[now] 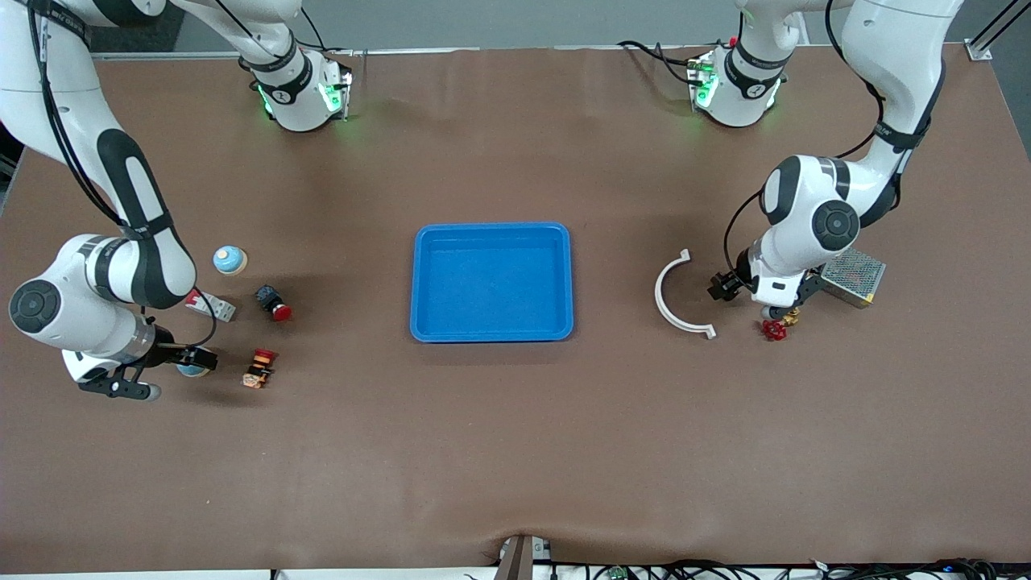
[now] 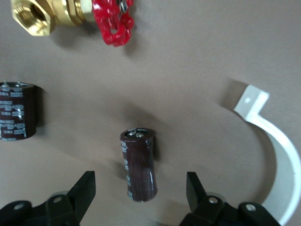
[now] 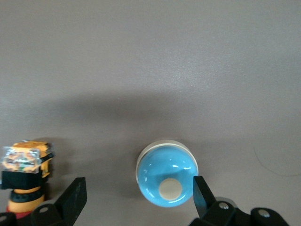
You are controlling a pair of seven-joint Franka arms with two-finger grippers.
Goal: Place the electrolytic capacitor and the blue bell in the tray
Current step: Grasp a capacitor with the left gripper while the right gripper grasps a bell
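A brown bench [image 1: 515, 451] is carrying everything. Lying beneath the open left tool [image 2: 141, 190] are a dark capacitor [image 2: 138, 165], a second capacitor [image 2: 16, 111], a brass valve [image 2: 70, 14] and a white curved bracket [image 2: 277, 141]. Sitting under the open right tool [image 3: 136, 195] is a blue bell [image 3: 167, 179], with an orange switch [image 3: 26, 172] beside it. The blue tray [image 1: 491, 282] is resting midway between both tools.

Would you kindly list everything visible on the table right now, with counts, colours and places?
tray: one, bright blue, table centre, nothing in it.
blue bell: two; one between the right gripper's open fingers, the other farther from the front camera.
electrolytic capacitor: two, dark brown; one between the left gripper's open fingers.
brass valve: one, red handwheel, beside the capacitors.
white curved bracket: one, between tray and left arm.
metal mesh box: one, under the left arm.
push buttons: two, red-capped, near the bells.
small grey-red part: one.
left gripper: open.
right gripper: open.
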